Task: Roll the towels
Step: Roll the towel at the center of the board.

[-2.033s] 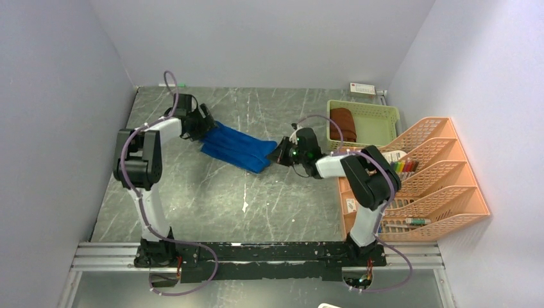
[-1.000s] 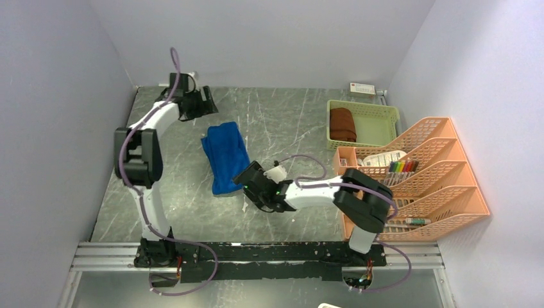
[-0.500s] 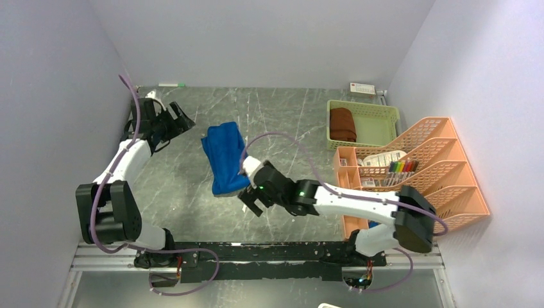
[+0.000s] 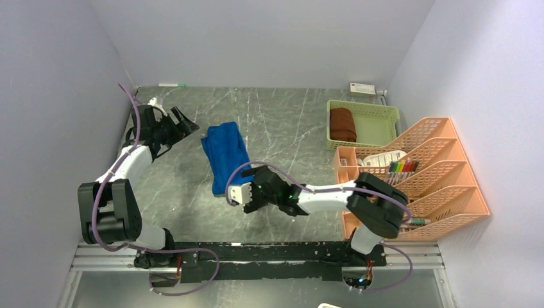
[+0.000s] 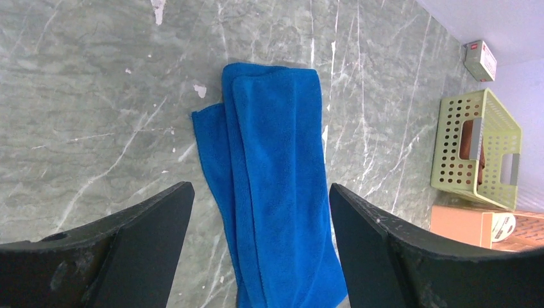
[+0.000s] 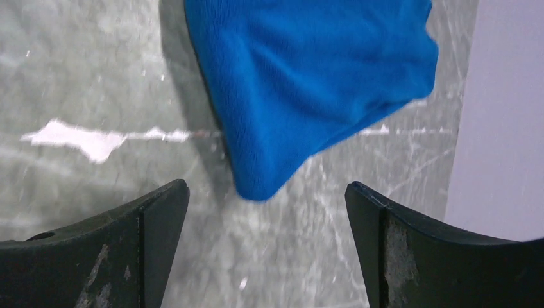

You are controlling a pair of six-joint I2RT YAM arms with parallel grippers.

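The blue towel lies flat on the marble table as a long folded strip, running from the back toward the front. It lies in the middle of the left wrist view, and its near corner shows in the right wrist view. My left gripper hovers open to the towel's back left, apart from it. My right gripper is open just in front of the towel's near end, with nothing between its fingers. The rust-brown towel sits rolled in the green basket.
An orange file rack with pens and papers stands along the right side. A small white box sits at the back right by the wall. A marker lies at the back left. The side wall is close to my left arm.
The blue towel, earlier held by my right gripper, now lies released and still. My left arm has moved up on the left side. My right gripper has moved toward the front, to the towel's near end.
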